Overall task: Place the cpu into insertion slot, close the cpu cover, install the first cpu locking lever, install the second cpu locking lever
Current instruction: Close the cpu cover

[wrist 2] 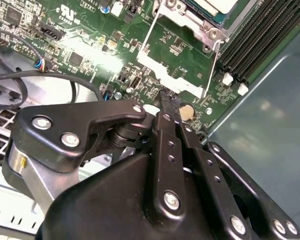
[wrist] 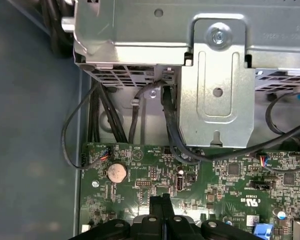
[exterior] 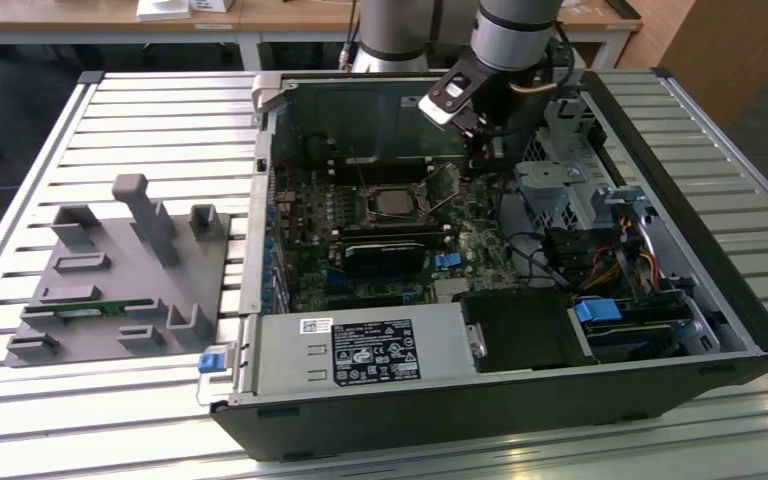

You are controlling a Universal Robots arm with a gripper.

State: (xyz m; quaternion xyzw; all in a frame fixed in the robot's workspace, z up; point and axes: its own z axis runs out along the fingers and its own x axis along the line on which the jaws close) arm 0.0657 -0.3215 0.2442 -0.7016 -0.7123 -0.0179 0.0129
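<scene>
Gripper (wrist 2: 168, 99), fingers pressed together, sits over the green motherboard (wrist: 140, 180) just beside the raised cpu cover (wrist 2: 162, 64); the cpu (exterior: 391, 201) lies in the insertion slot (wrist 2: 211, 33)

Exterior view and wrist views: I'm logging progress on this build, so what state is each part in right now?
Chip: seated in the socket, uncovered.
Cover: swung open, away from the chip.
Gripper: shut, tips at the cover's edge.
Computer case: side panel off, inside exposed.
</scene>
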